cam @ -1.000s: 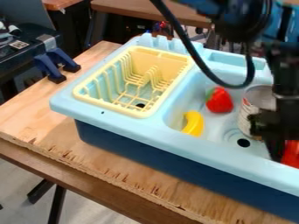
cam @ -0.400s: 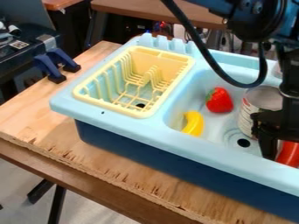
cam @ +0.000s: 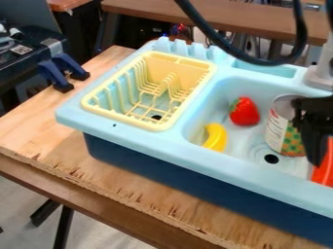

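A: At the right edge of the camera view, over the basin of the light-blue plastic toy sink (cam: 195, 151), black two-finger gripper (cam: 316, 148). State?

B: Can't tell if it's spread or pressed together. Can't tell if it's pinching anything either.

A: Nearest things?

B: Glossy red-orange object (cam: 323, 172), partly hidden, right by the gripper, at the basin's right side. Then the metal can with a green-and-yellow patterned label (cam: 286, 141), upright in the basin, just left of the gripper, part of its top covered by it.

A: Rest of the basin?

B: Red toy strawberry with green leaves (cam: 245, 113), left of the can, toward the back. Curved yellow plastic banana (cam: 215, 138), nearer the front left wall. Round dark drain hole (cam: 271, 159) in front of the can.

A: Left side?

B: Pale-yellow plastic dish rack (cam: 166, 68), set in the sink's left part. Whole sink's on a rough-edged wooden board (cam: 130, 189)
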Robot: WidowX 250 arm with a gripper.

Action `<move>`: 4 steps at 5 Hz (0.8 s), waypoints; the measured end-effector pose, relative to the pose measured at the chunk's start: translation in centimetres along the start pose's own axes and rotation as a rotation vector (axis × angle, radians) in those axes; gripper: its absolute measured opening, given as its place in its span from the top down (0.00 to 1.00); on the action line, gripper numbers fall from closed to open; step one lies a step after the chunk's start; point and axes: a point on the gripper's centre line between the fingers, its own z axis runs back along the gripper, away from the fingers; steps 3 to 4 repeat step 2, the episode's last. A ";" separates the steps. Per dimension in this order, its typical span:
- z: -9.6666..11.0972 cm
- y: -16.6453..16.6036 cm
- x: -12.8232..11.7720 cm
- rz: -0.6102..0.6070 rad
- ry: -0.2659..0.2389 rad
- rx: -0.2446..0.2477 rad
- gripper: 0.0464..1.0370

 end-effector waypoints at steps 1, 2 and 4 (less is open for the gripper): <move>2.2 1.4 -0.1 -0.001 -0.023 0.066 0.03; 4.0 3.7 0.6 0.060 -0.005 0.157 0.03; 4.0 3.7 0.6 0.060 -0.005 0.157 0.03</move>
